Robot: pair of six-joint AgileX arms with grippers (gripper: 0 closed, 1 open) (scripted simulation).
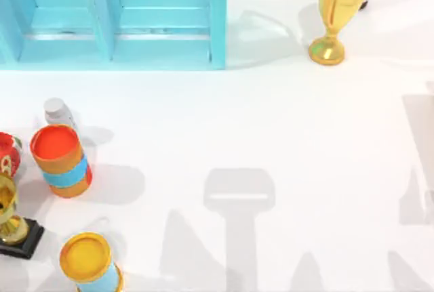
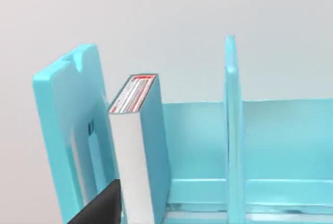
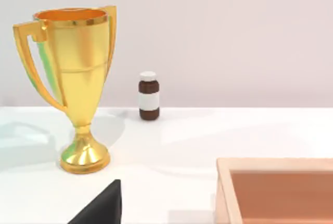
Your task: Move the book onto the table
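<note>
The book (image 2: 138, 151), teal-blue with white page edges, stands upright in the end compartment of the light-blue shelf unit (image 2: 281, 146), close to its end wall. A dark part of my left gripper (image 2: 101, 208) shows just in front of the book's lower edge. The shelf unit (image 1: 169, 48) sits at the back left of the white table (image 1: 271, 136). A dark part of my right gripper (image 3: 101, 206) hangs over the table near a gold trophy (image 3: 78, 89).
An orange can (image 1: 61, 160), a yellow-topped can (image 1: 88, 261), a white bottle (image 1: 57, 110) and a small trophy on a black base (image 1: 13, 224) crowd the left side. The big trophy (image 1: 336, 7) stands back right, beside a brown bottle (image 3: 149, 95) and a wooden box (image 3: 276, 190).
</note>
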